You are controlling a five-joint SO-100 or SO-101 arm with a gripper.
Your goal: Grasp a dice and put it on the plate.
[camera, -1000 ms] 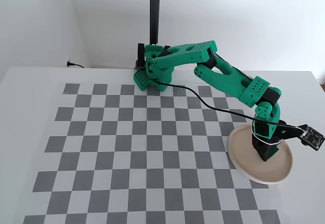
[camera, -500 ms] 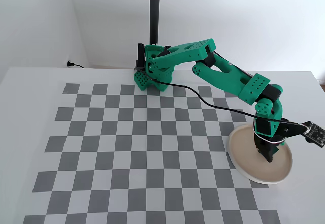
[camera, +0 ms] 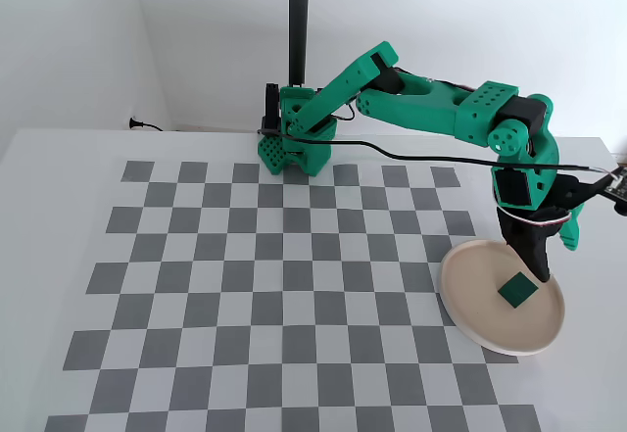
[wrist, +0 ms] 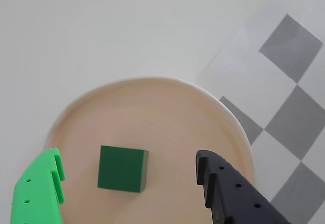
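The dice [wrist: 123, 168] [camera: 516, 291], a small dark green cube, lies flat on the pale beige plate [wrist: 152, 107] [camera: 470, 300]. My gripper [wrist: 129, 176] [camera: 549, 261] hangs above it, open, its bright green finger [wrist: 43, 188] to the left and its black finger [wrist: 226, 191] to the right in the wrist view. Neither finger touches the cube. In the fixed view the gripper is raised over the right part of the plate, with the cube below and left of its tips.
The plate sits at the right edge of a grey-and-white checkerboard [camera: 284, 265] on a white table. The arm's green base [camera: 294, 143] and a black pole [camera: 298, 21] stand at the back. A cable [camera: 411, 158] runs from the base to the wrist.
The gripper stood low in the plate, then let go of the dice and rose. The arm has lifted and stretched; the cube now lies free on the plate.
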